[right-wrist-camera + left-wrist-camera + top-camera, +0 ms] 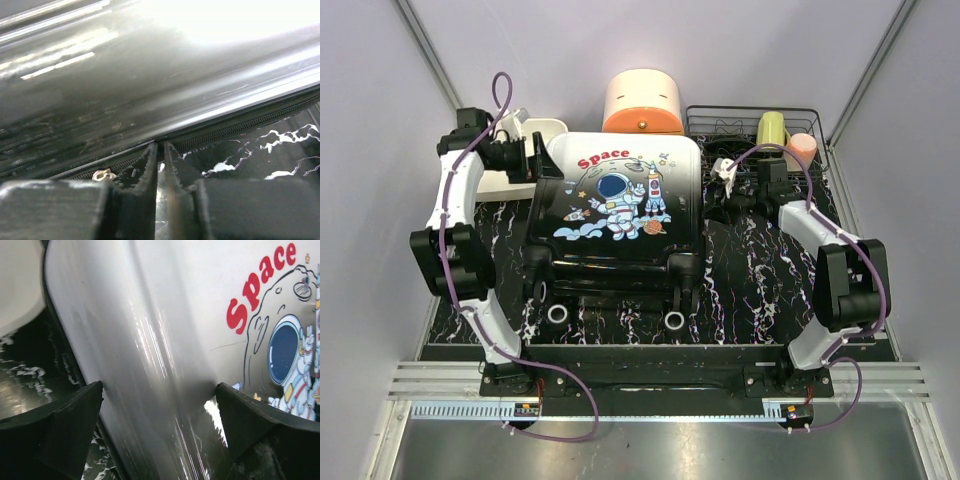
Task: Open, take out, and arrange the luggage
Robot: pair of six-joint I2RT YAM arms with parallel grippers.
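The luggage (620, 200) lies flat and closed on the black marbled mat, astronaut print and red "Space" lettering facing up, wheels toward the near edge. My left gripper (534, 165) is at its far-left edge. In the left wrist view my left gripper (159, 386) is open, its jaws spread wide over the glossy shell (165, 315). My right gripper (718, 186) is at the luggage's right side. In the right wrist view my right gripper (160, 146) is shut, its tips touching the zipper seam (250, 122) under the shell (150, 65). A small pale metal piece (103, 175) sits on the zipper just left of the fingers.
A cream-and-orange cylindrical box (642, 100) stands behind the luggage. A white tray (545, 128) is at the back left. A black wire basket (820, 125) at the back right holds a green cup (772, 128) and a pink cup (802, 148). Two wheels (558, 314) face the arm bases.
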